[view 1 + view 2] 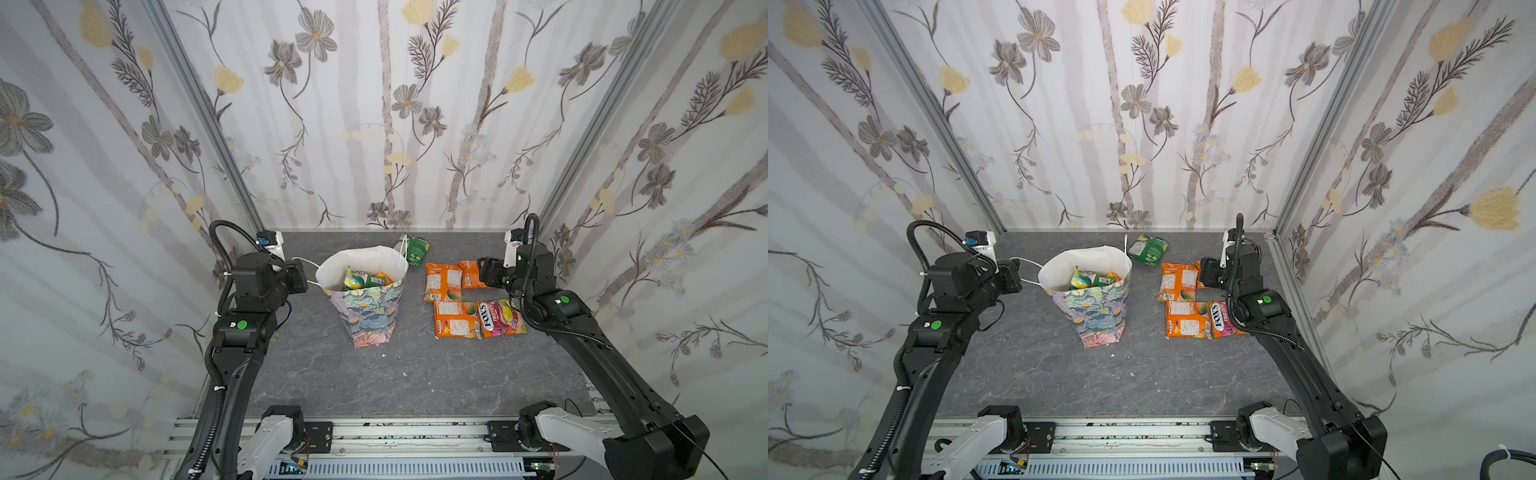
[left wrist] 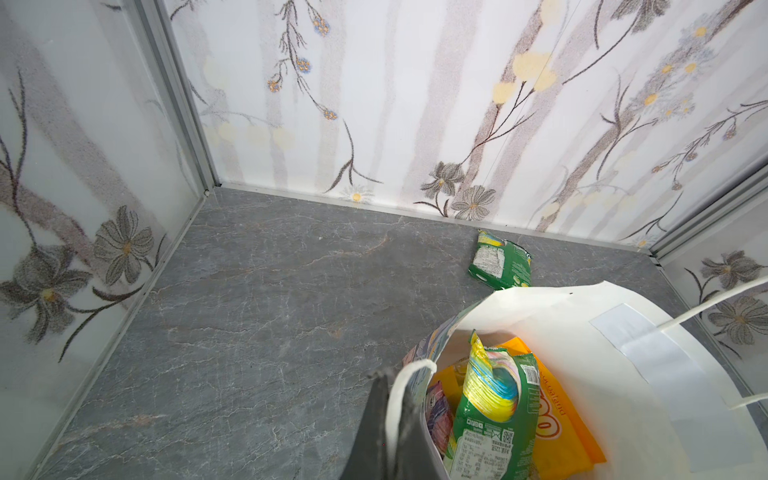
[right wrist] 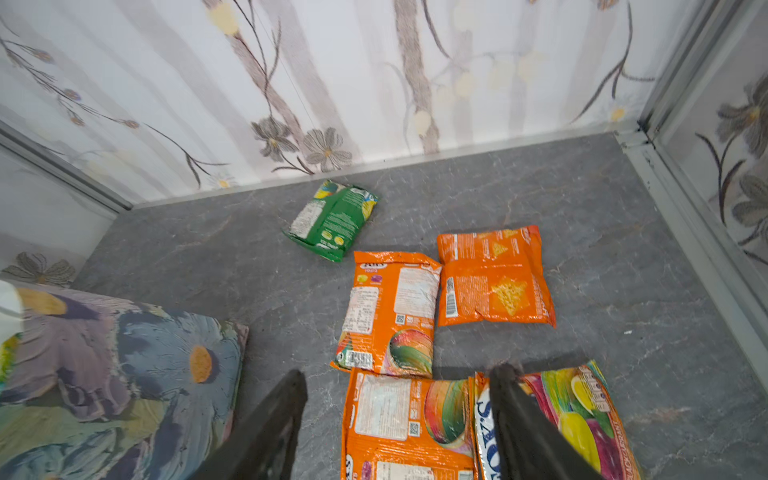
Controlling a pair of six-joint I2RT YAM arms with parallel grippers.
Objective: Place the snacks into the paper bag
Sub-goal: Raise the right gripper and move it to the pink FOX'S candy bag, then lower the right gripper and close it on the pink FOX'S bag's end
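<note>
Snacks (image 2: 494, 399) in paper bag (image 2: 582, 353): left wrist view shows left gripper (image 2: 384, 399) pinching handle (image 2: 415, 365); right gripper (image 3: 399, 372) apart.

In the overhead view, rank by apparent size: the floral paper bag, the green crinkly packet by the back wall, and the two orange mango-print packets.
Largest: floral paper bag.
Next: two orange mango-print packets, alike, unranked.
Smallest-looking: green crinkly packet, but farthest back, so unsure.
</note>
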